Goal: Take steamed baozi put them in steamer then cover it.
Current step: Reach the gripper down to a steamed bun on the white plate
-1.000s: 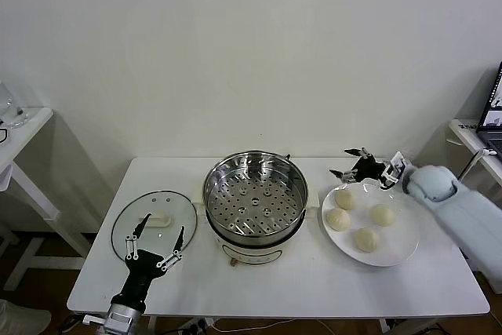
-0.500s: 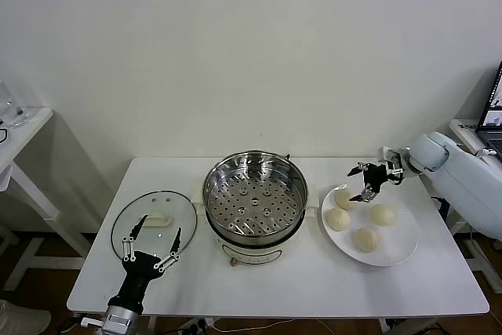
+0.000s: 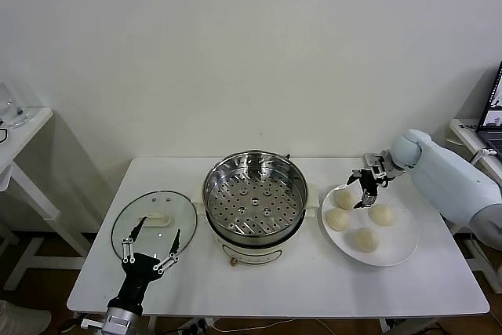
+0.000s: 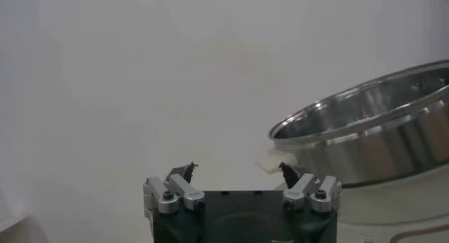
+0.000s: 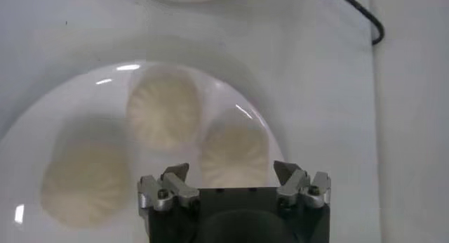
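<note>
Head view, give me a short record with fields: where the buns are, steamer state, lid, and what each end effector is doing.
baozi: four buns on the white plate, none in the steamer
steamer: uncovered, perforated tray bare
cover: glass lid flat on the table, on the steamer's left
right end effector: open, above the plate's far edge near the rear bun, holding nothing
left end effector: open, at the lid's near edge, holding nothing

baozi: cream-white, pleated | steamer: shiny steel, perforated tray | cover: clear glass, white handle | plate: white
</note>
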